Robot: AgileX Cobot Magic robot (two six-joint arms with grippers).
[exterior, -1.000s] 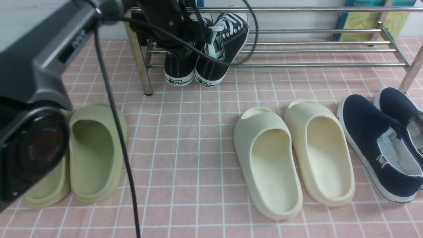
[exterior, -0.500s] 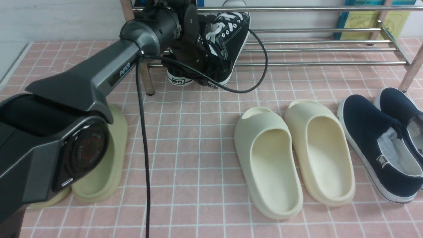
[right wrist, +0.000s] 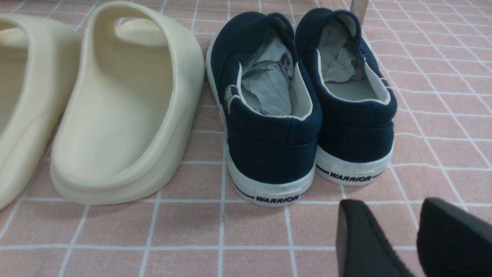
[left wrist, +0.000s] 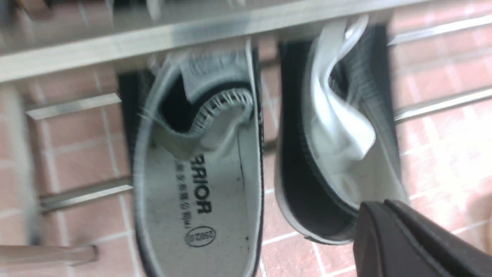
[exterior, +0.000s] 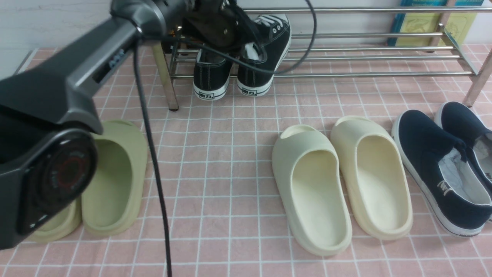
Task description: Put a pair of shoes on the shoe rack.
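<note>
The two black sneakers with white soles stand side by side on the low bars at the left end of the chrome shoe rack [exterior: 365, 57], heels toward me: the left one [exterior: 210, 77] and the right one [exterior: 263, 57]. My left gripper [exterior: 240, 40] reaches over them. In the left wrist view its fingers [left wrist: 384, 219] are pressed together with nothing between them, tips at the heel rim of the right sneaker [left wrist: 334, 127], beside the left sneaker [left wrist: 200, 184]. My right gripper [right wrist: 388, 219] is open and empty, low over the pink tiled cloth, and is out of the front view.
Two cream slides [exterior: 311, 188] lie mid-floor, olive slides [exterior: 111, 177] at the left, and navy slip-ons [exterior: 438, 169] at the right, just beyond my right gripper [right wrist: 269, 115]. The left arm's cable [exterior: 153, 165] hangs across the front. Books [exterior: 430, 23] stand behind the rack.
My left arm has swung and lifted over the rack. The right sneaker, earlier tilted against the left one, now stands straighter and a little further right.
</note>
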